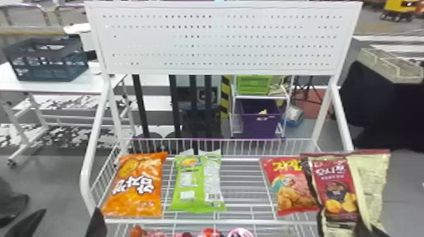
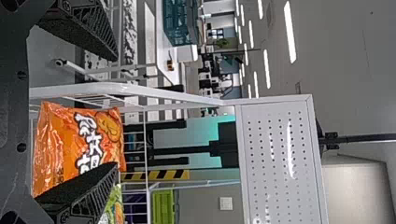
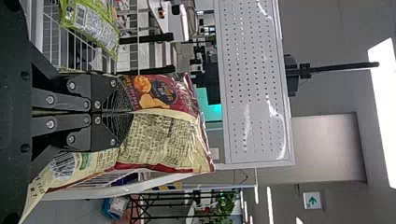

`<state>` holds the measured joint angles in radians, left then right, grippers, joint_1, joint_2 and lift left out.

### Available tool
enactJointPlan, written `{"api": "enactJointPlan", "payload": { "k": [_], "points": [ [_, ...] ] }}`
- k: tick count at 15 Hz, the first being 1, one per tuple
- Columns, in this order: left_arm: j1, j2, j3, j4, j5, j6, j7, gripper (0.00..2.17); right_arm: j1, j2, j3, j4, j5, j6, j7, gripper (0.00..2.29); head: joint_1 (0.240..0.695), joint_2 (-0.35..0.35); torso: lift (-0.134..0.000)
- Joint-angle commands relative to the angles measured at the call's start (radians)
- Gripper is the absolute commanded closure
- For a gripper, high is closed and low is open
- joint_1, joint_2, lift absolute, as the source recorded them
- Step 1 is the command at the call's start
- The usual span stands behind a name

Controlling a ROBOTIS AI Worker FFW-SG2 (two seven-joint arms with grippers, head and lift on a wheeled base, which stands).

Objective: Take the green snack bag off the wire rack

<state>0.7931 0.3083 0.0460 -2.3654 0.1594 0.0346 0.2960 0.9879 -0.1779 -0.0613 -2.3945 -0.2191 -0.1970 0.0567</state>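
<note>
Green snack bag (image 1: 196, 182) and orange bag (image 1: 134, 186) lie in the wire rack (image 1: 195, 222).

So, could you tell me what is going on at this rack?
The robot's right gripper is closed on a maroon and cream snack bag at the right side of the wire rack. The left gripper is open and empty near the orange bag. The green snack bag lies on the rack between the orange bag and a red bag, in neither gripper.
</note>
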Motion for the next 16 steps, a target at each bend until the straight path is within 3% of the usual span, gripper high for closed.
{"api": "enactJointPlan", "payload": {
  "k": [1, 11, 13, 16],
  "points": [
    [0.000, -0.001, 0.000, 0.002, 0.002, -0.001, 0.000, 0.09, 0.000, 0.002, -0.002, 0.000, -0.002, 0.000, 0.000, 2.24, 0.499, 0.000, 0.000],
    [-0.008, 0.000, -0.020, 0.002, 0.002, -0.005, 0.000, 0.09, 0.003, 0.005, -0.009, 0.000, -0.008, 0.000, 0.000, 2.24, 0.499, 0.000, 0.000],
    [-0.052, 0.008, -0.067, 0.023, 0.002, -0.005, 0.000, 0.09, 0.002, 0.006, -0.009, 0.008, -0.008, -0.003, 0.000, 2.24, 0.499, 0.000, 0.000],
    [-0.213, 0.054, -0.247, 0.127, -0.006, 0.017, 0.023, 0.09, -0.005, 0.008, -0.008, 0.017, -0.008, -0.003, 0.002, 2.24, 0.499, 0.000, 0.000]
  ]
}}
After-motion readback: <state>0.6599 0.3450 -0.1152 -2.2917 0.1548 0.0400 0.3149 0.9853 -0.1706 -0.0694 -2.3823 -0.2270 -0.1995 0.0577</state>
